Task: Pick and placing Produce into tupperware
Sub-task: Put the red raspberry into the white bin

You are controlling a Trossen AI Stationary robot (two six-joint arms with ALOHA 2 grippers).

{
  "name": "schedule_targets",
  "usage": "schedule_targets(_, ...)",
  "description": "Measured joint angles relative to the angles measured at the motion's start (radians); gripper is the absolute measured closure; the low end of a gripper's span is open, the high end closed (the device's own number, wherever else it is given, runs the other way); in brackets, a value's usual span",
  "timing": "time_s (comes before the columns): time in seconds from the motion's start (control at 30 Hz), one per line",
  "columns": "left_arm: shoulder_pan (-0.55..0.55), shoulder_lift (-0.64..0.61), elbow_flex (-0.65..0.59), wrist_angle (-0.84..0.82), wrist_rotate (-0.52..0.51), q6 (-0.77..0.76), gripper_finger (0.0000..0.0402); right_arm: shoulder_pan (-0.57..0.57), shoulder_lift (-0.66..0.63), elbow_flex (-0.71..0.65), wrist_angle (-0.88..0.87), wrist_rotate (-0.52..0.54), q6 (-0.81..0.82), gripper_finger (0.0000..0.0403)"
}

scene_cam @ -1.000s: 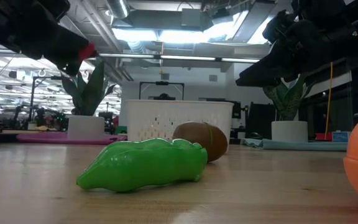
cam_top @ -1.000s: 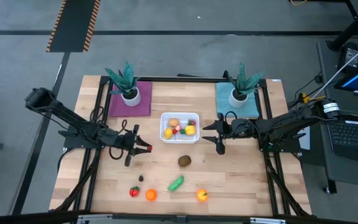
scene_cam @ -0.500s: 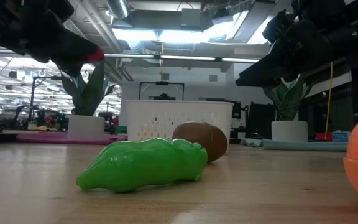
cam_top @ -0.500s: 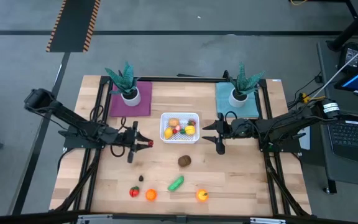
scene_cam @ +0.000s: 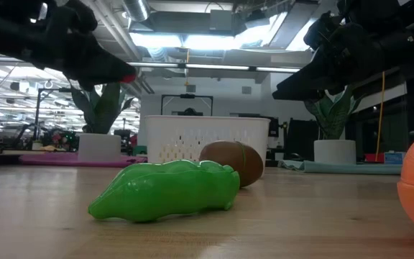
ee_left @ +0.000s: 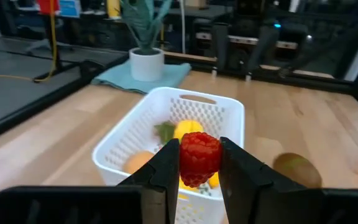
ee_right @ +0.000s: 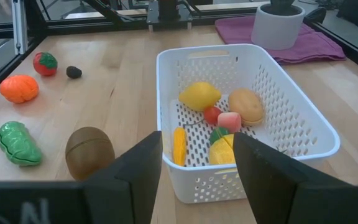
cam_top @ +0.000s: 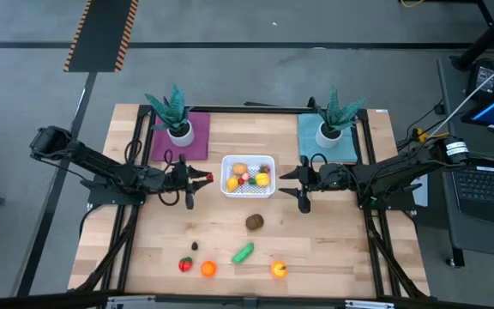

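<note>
The tupperware is a white perforated basket (cam_top: pixel 248 176) in the middle of the table, with several produce pieces inside (ee_right: pixel 219 115). My left gripper (cam_top: pixel 197 178) hangs just left of it, above the tabletop, shut on a red berry (ee_left: pixel 199 158). My right gripper (cam_top: pixel 299 187) waits open on the basket's right side, with nothing between its fingers (ee_right: pixel 138 168). Lying loose on the wood nearer the front edge are a brown kiwi (cam_top: pixel 255 222), a green piece (cam_top: pixel 243 252), a red tomato (cam_top: pixel 185 264), an orange (cam_top: pixel 207 269), a yellow-orange piece (cam_top: pixel 278 269) and a small dark piece (cam_top: pixel 194 245). My left gripper pinches the red berry by its two opposite sides (ee_left: pixel 199 146) between its two fingers (ee_left: pixel 166 168). The fingers lie nearly level and point from the table's left toward the basket. The berry is lifted clear of the table, its top sticking out past the fingertips.
Two potted plants stand at the back, one on a purple mat (cam_top: pixel 178 137), one on a teal mat (cam_top: pixel 328 137). Black frame rails (cam_top: pixel 127 249) run along both table sides. Bare wood lies between the basket and the loose pieces.
My left gripper, still shut on the red berry, has swung toward the table's far edge and toward the basket's left side, turning to point at the basket. My right gripper has kept still.
</note>
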Motion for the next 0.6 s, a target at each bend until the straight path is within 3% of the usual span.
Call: schedule_targets(0.6,0.041,0.004,0.000,0.017,0.005,0.000,0.0324,0.000,0.000,0.000,0.000,0.002,-0.011,0.0203)
